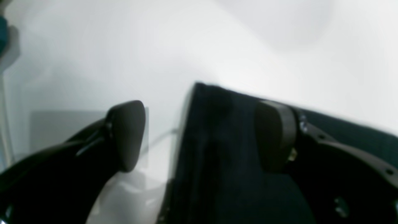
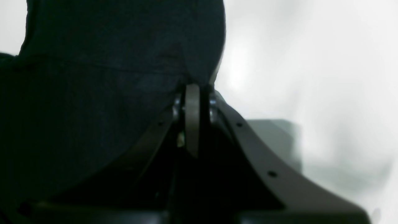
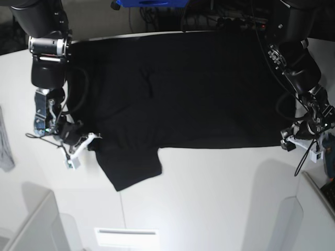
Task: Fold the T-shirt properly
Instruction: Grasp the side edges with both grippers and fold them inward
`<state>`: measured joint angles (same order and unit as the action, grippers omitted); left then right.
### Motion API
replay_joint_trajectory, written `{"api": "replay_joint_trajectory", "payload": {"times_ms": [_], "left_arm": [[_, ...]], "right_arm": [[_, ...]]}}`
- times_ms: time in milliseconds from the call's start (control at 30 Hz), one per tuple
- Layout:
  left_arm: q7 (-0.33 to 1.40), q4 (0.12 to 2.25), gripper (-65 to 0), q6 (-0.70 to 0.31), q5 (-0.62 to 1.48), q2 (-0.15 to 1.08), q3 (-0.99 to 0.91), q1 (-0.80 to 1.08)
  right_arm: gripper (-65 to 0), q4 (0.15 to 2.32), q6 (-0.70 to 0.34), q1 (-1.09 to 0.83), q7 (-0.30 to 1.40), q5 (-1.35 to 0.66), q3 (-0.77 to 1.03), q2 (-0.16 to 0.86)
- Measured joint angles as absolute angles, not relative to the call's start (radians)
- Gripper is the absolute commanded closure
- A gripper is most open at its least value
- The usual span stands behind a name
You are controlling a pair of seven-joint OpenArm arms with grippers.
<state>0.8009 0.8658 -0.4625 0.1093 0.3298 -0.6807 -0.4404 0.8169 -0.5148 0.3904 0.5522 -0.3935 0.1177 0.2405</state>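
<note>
- T-shirt (image 3: 183,89) lies spread plain-side up on your white desk (image 3: 209,204), long axis running side to side, one sleeve hanging toward the near edge.
- Right claw (image 2: 192,90) sits pressed together, pinching the T-shirt's edge.
- Left claw (image 1: 199,137) is spread at the opposite edge; cloth seems to lie between its pads, though blurred.

Left tool (image 1: 199,137) spread; T-shirt (image 1: 217,155) edge between fingers.
</note>
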Motion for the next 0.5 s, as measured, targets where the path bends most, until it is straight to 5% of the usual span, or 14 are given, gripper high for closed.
{"api": "replay_joint_trajectory", "payload": {"times_ms": [267,500], "left_arm": [[0.752,0.846,-50.4,-0.463,0.12,0.327,-0.582,-0.437],[0.728,0.802,-29.5,-0.459,0.125,0.336,-0.582,-0.446]], "right_arm": [[0.0,0.817,-0.514,0.392,0.553,-0.392,0.118,0.241],[0.0,0.817,-0.514,0.392,0.552,-0.392,0.118,0.24]]}}
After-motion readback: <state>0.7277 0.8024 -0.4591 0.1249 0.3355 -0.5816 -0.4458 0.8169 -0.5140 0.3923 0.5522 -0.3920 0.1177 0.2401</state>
